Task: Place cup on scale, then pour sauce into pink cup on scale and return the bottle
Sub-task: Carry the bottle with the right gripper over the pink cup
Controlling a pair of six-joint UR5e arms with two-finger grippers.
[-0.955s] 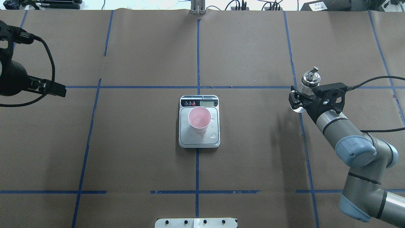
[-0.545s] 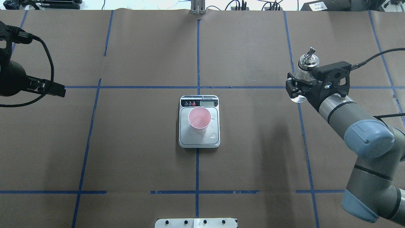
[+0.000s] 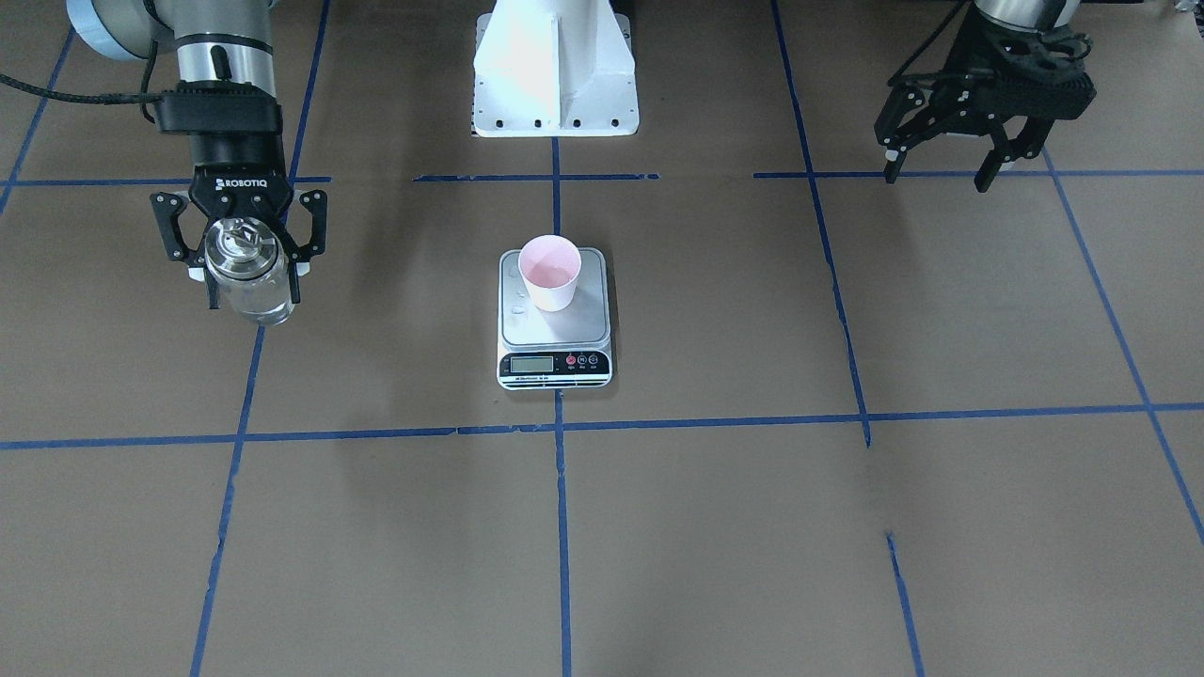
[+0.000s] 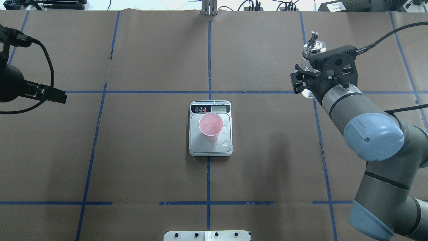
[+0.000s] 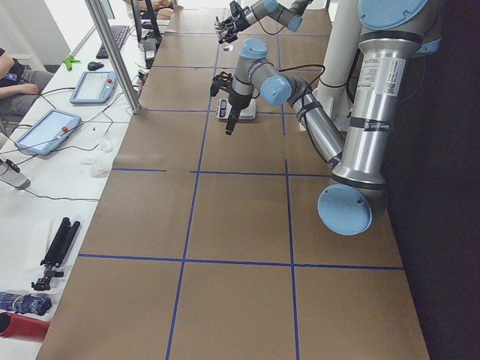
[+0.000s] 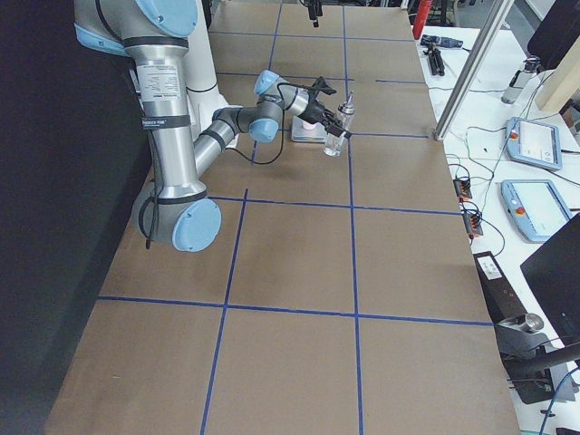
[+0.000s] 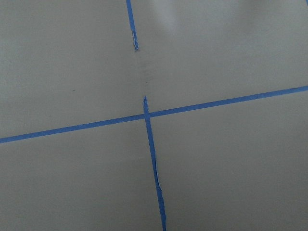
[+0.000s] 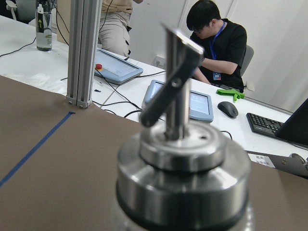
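Observation:
The pink cup (image 4: 210, 126) stands upright on the steel scale (image 4: 210, 149) at the table's middle, with a little clear liquid in it; both also show in the front view, cup (image 3: 550, 273) on scale (image 3: 555, 327). My right gripper (image 4: 305, 84) is shut on the clear glass bottle (image 4: 313, 49) and holds it upright, well to the right of the scale. In the front view the gripper (image 3: 252, 282) clasps the bottle (image 3: 246, 268). The metal spout (image 8: 177, 96) fills the right wrist view. My left gripper (image 3: 936, 177) is open and empty, far left of the scale.
Water drops (image 4: 226, 143) lie on the scale's platform. The white robot base (image 3: 555, 66) is at the near edge. An aluminium post (image 4: 209, 7) stands at the far edge. Operators and tablets (image 8: 195, 101) are beyond it. Blue tape lines (image 4: 209, 60) cross the brown table cover.
My right gripper has lifted the bottle higher, still upright. The cup, the scale and the left arm have hardly moved.

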